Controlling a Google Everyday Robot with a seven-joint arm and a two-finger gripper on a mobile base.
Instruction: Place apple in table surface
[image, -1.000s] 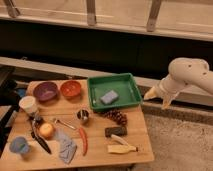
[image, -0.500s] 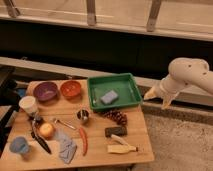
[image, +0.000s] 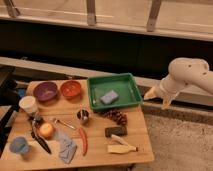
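Unmoved, bent arm (image: 187, 75), pincer (image: 157, 99) beside table surface (image: 100, 151)

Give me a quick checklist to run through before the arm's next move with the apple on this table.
1. Small round orange-yellow apple resting on the light brown wooden tabletop, left side: ok.
2. Gripper at the apple: not ok; it hangs beyond the table's right edge, far from the fruit.
3. Bare wood free for a placement: ok, front middle, right of the long red chili pepper.
4. Room around the apple: not ok; a dark-handled utensil and a grey cloth lie close.
5. Apple touching the utensil: cannot tell.
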